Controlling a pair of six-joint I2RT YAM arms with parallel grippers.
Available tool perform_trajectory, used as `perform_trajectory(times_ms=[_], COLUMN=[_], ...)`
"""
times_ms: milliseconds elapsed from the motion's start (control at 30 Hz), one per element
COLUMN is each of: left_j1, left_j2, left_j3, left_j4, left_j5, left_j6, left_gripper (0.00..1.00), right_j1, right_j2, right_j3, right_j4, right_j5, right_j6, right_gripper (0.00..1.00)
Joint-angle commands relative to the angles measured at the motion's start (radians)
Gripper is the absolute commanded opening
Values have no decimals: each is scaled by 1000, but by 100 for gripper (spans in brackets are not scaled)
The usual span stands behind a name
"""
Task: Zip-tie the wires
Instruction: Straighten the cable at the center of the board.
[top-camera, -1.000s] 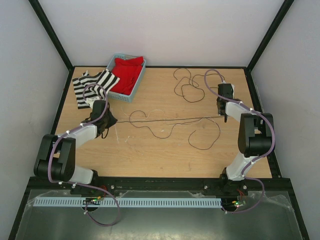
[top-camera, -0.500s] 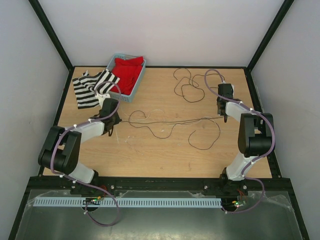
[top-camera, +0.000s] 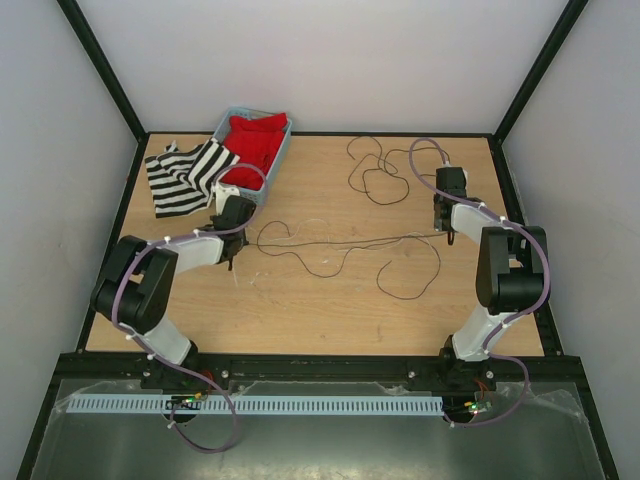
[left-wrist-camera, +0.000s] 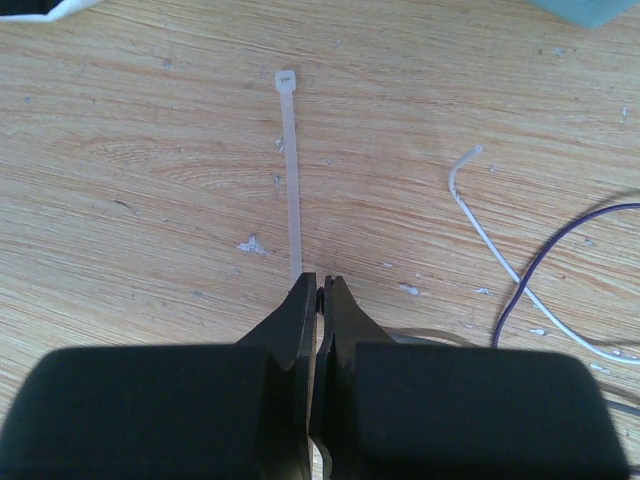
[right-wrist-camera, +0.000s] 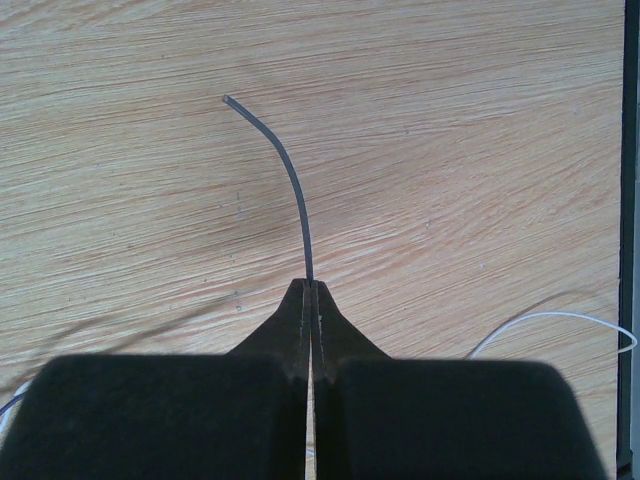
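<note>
The wires (top-camera: 350, 241) are thin dark and pale strands looping over the wooden table, with one strand drawn straight across the middle. My right gripper (top-camera: 443, 232) is shut on a dark wire (right-wrist-camera: 290, 180), and its free end curves out past the fingertips. My left gripper (top-camera: 233, 212) is at the left, near the basket. In its wrist view the jaws stand closed, and the white zip tie (left-wrist-camera: 291, 170) runs straight out from the tips, flat along the wood. A pale wire (left-wrist-camera: 500, 265) and a dark wire (left-wrist-camera: 540, 260) lie just to its right.
A blue basket (top-camera: 281, 152) with red cloth stands at the back left, and a striped cloth (top-camera: 180, 175) lies beside it. More wire loops lie at the back right (top-camera: 375, 175) and front right (top-camera: 410, 280). Black frame rails edge the table.
My left arm has swung rightward and farther back, carrying its shut gripper toward the basket's near corner. The right arm and its wire have not moved.
</note>
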Motion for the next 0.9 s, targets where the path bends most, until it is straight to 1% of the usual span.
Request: perform_trajectory(times_ms=[0,233,400,633,700,800,867], left_j1=[-16,-38,-37,-11,-5,1,6], left_j2=[19,60,50,52,53,58,68], left_j3=[42,84,93,127,131,132,136], left_j4=[-44,-76,-81,-105,-107,-110,-111], left_j5=[-83,-94,-48,84,103,106,114], left_j6=[63,89,95,36,26,19,13], left_gripper=[0,0,0,0,0,0,1], right_j1=[-5,-4,-5,-5,-6,-5,-4], right_j2=[-41,-52,-78,-115,-127,-137,-135], right_j3=[-1,-7,-8,-10,-10,-9,-10], right_j4=[4,4,4,3,3,-4,-8], right_j5=[9,-16,-118,-310,-320,-323,-342], right_j6=[8,7,14,41,43,38,40], right_gripper=[0,0,0,11,13,20,21])
